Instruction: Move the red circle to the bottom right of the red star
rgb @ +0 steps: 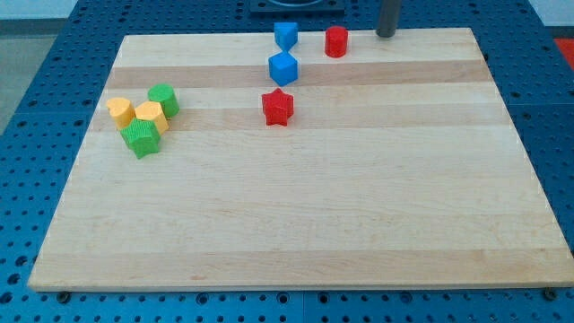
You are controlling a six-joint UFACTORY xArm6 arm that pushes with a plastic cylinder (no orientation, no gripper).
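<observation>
The red circle point(336, 41) stands near the board's top edge, right of centre. The red star point(278, 107) lies lower and to the left of it, below the blue blocks. My tip point(387, 34) is at the board's top edge, to the right of the red circle and apart from it. It touches no block.
Two blue blocks point(286, 36) point(282, 68) stand left of the red circle, one above the other. At the view's left is a cluster: two yellow blocks point(120, 110) point(150, 117), a green circle point(163, 99) and a green star point(142, 137). The wooden board point(305, 224) lies on a blue pegboard.
</observation>
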